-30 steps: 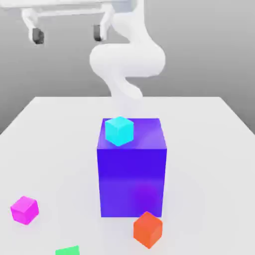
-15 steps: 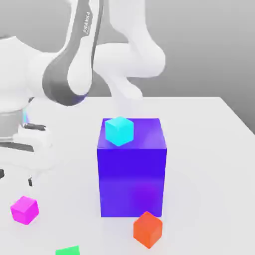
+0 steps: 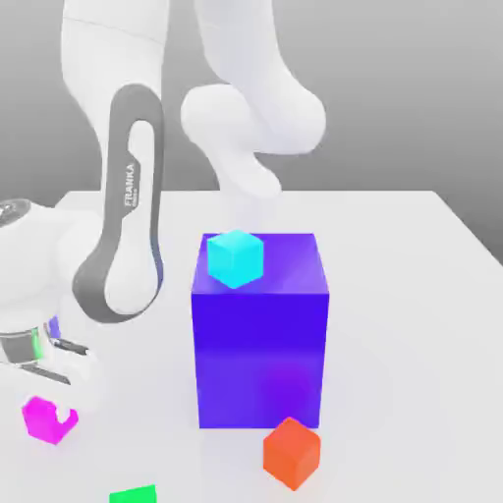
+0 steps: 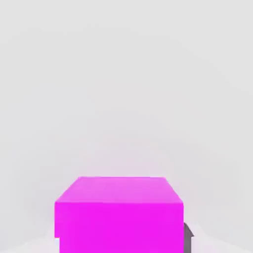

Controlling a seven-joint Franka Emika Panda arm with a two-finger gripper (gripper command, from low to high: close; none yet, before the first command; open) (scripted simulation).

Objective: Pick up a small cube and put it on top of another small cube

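Observation:
The small magenta cube point(image 3: 41, 422) rests on the white table point(image 3: 393, 295) near the front at the exterior view's left. My gripper point(image 3: 51, 391) has come down right over it, and the white hand covers the cube's upper edge. In the hand view the magenta cube point(image 4: 118, 215) looms very close, with bare white table beyond it. A cyan small cube point(image 3: 236, 258) sits on top of the big blue-violet block point(image 3: 260, 354) at the table's middle. An orange-red small cube point(image 3: 292, 453) lies on the table in front of that block.
A green small cube, partly out of view, lies at the front edge, between the magenta and orange-red cubes. The tall blue-violet block stands to the exterior view's right of my hand. My arm's links rise above the left half of the table.
The arm has swung down from high at the back to the front left, and the hand now sits on the magenta cube. No cube has moved.

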